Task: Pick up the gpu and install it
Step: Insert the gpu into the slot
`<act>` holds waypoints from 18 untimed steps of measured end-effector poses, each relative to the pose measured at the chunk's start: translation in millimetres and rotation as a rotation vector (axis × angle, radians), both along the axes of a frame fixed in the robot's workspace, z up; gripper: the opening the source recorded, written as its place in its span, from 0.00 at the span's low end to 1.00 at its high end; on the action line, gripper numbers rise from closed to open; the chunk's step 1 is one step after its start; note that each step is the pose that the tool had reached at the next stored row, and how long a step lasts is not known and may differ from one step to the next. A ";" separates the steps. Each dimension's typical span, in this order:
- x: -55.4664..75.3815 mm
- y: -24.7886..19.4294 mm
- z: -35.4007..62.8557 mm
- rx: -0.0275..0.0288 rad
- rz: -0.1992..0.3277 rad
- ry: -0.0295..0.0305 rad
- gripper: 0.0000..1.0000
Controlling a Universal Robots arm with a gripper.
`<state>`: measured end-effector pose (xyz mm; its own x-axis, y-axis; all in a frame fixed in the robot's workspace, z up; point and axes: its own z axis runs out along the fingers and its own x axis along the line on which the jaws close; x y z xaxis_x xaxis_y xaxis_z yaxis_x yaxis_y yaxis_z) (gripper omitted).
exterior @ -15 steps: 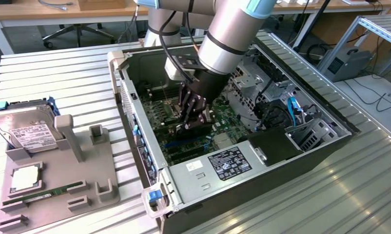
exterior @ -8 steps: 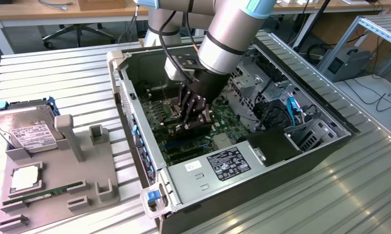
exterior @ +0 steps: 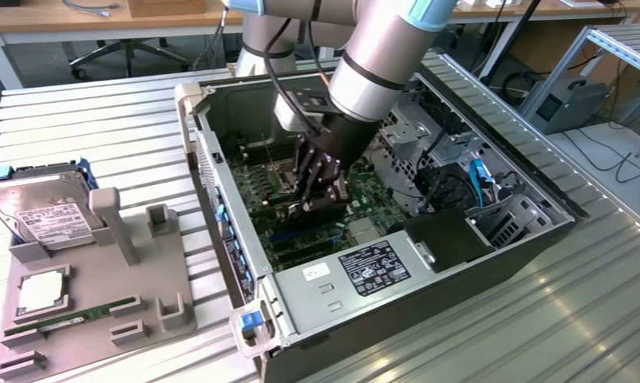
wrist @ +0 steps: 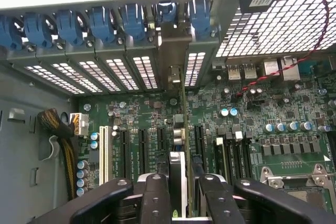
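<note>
The gpu [wrist: 178,132] appears edge-on in the wrist view as a thin card, with its metal end bracket reaching up to the rear slot openings of the case. My gripper [wrist: 178,184] is shut on it, one black finger [wrist: 156,198] on each side. The card stands upright just above the green motherboard [wrist: 142,111], in line with the black expansion slots [wrist: 126,145]. Whether it is seated in a slot, I cannot tell. In the exterior view my gripper [exterior: 322,195] reaches down into the open computer case [exterior: 208,152], over the motherboard, and the fingers hide most of the card.
A row of blue slot latches [wrist: 105,22] lines the case's rear wall. Yellow-black cables [wrist: 60,129] lie beside the board. The power supply [exterior: 376,267] fills the case's near end. On the exterior view's left, a grey holder [exterior: 139,271] carries a hard drive [exterior: 49,214] and a RAM stick [exterior: 70,319].
</note>
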<state>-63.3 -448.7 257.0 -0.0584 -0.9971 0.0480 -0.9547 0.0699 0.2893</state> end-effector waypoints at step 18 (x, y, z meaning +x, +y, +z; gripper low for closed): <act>1.5 0.0 -0.5 0.0000 0.000 0.0000 0.27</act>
<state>-61.8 -448.7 256.5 -0.0585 -0.9971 0.0480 -0.9547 0.0699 0.2892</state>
